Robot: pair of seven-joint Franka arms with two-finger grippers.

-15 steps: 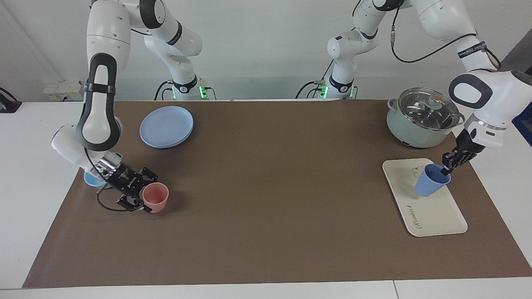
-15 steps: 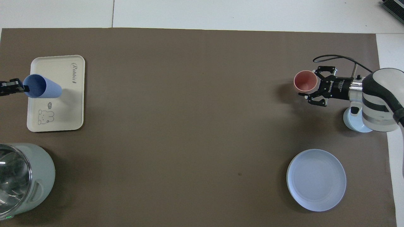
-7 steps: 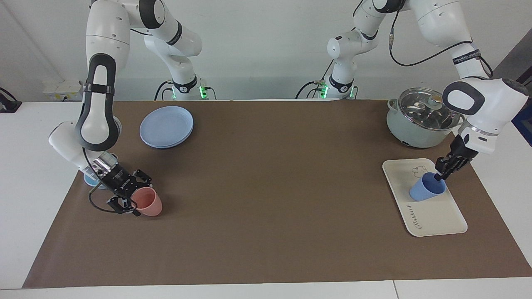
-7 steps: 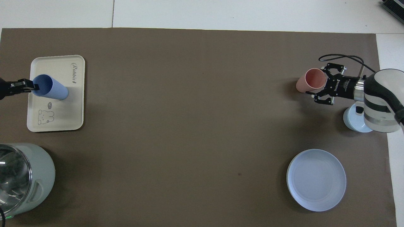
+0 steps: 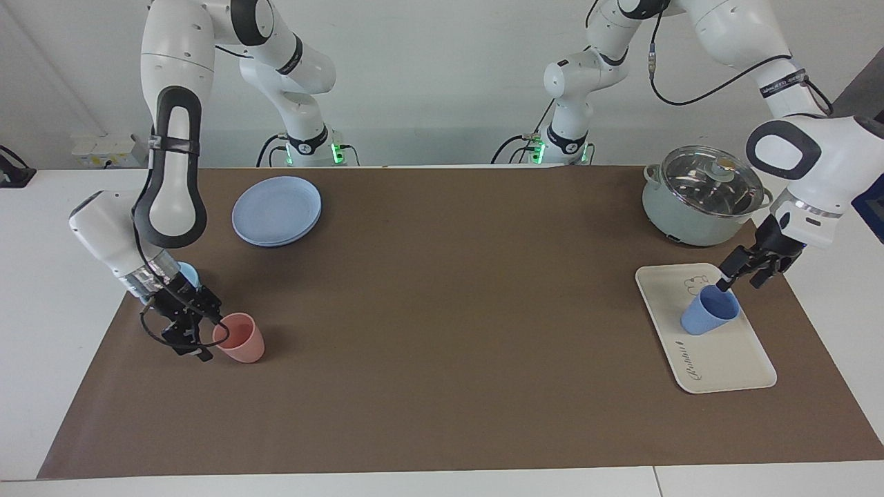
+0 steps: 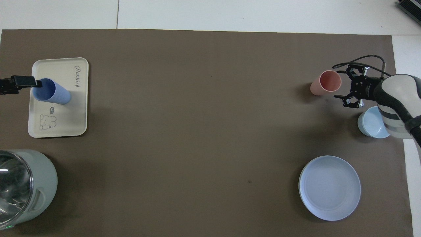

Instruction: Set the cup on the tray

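The periwinkle-blue cup [image 5: 710,311] stands upright on the cream-white tray [image 5: 725,359], near its bear drawing. It also shows in the overhead view [image 6: 52,92] on the tray [image 6: 59,121]. My left gripper [image 5: 740,279] is open just above the cup's rim, on the side nearer the left arm's end of the table, and holds nothing. One of its fingers [image 6: 23,81] shows at the overhead view's edge. My right gripper [image 5: 209,338] is open beside a pink cup [image 5: 239,337] at the right arm's end of the table, and also shows in the overhead view [image 6: 342,85].
A grey-green pot with a glass lid [image 5: 701,197] stands beside the tray, nearer the robots. A light-blue bowl [image 6: 371,121] sits under the right arm's wrist. A round blue plate [image 5: 276,209] lies nearer the robots than the pink cup [image 6: 325,82].
The left gripper lowered the tilted blue cup onto the tray, let go and lifted off its rim. The right gripper moved the pink cup toward the right arm's end, stood it upright and released it.
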